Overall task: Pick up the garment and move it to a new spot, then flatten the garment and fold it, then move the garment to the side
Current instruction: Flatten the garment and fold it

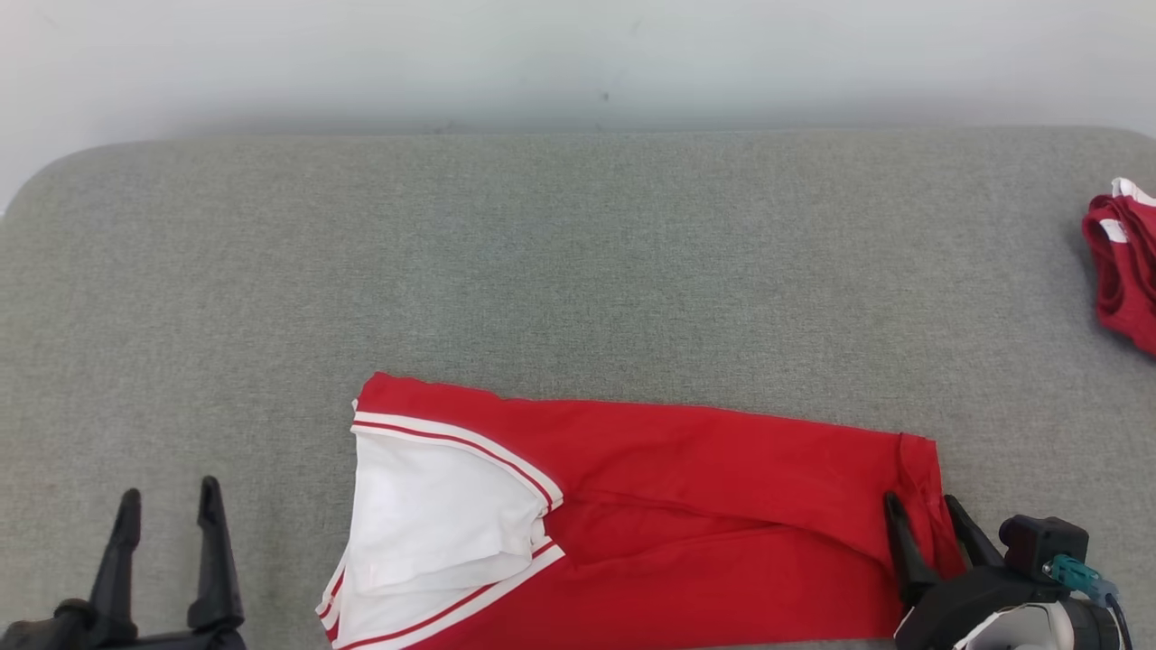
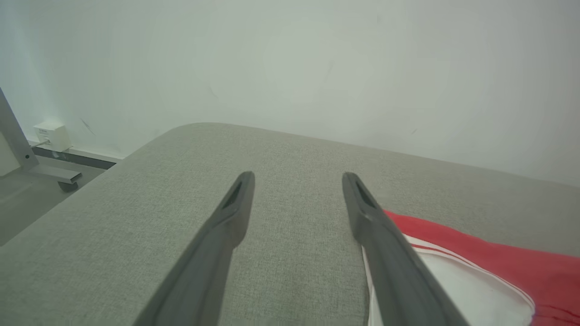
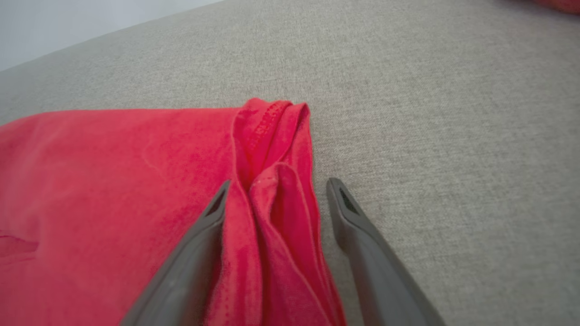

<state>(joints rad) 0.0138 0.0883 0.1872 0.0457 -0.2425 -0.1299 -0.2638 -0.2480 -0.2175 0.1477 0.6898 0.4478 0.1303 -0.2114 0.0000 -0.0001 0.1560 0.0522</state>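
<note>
The red garment point(image 1: 686, 506) with white trim lies folded on the near part of the grey counter point(image 1: 542, 271). The right tool point(image 1: 923, 502) is spread around its bunched right edge, not pinching it. The left tool point(image 1: 170, 492) is spread too, over the counter to the left of the garment

The garment point(image 1: 722, 469) is soft, matt red knit cloth with a stitched hem, and its white panel and striped trim look like the same smooth cloth. The tabletop point(image 1: 542, 271) is covered in grey woven cloth, matt with a fine, slightly rough grain, and the wall point(image 1: 578, 54) is pale, smooth and matt. The left tool point(image 1: 170, 489) and the right tool point(image 1: 921, 499) have dark, smooth, matt fingers that look like plastic or rubber.
</note>
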